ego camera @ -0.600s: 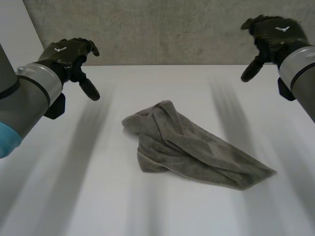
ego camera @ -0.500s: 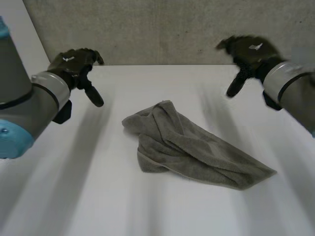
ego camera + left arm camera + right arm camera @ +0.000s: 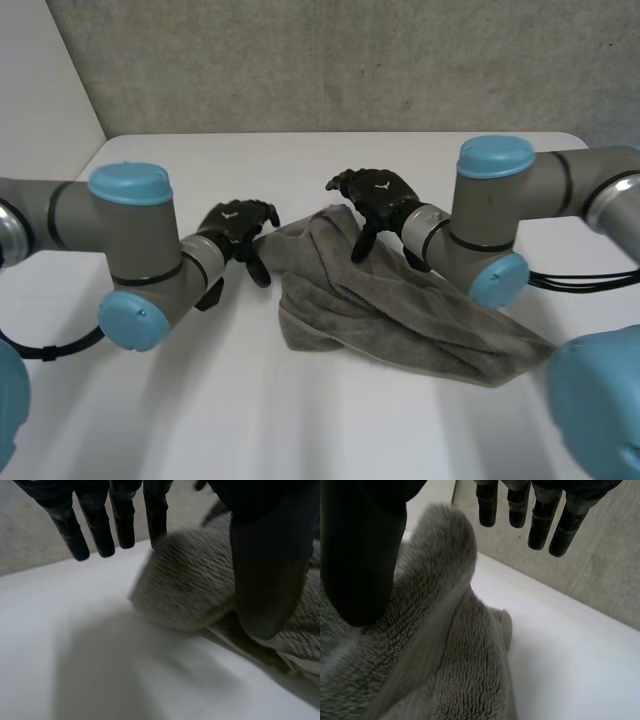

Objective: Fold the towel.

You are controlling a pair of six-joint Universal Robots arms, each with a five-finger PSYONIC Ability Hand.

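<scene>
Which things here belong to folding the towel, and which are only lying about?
For the job:
- towel, crumpled
- left hand, open, at the towel's left corner
- right hand, open, over the towel's far edge

Not part of it:
- table, which only bears the towel
- wall behind

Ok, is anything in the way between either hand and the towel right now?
Nothing visible is in the way. The left hand is right at the left end of the towel, and the right hand is over its bunched far edge. Both have their fingers loosely curved. Around the towel there is just the white table.
</scene>
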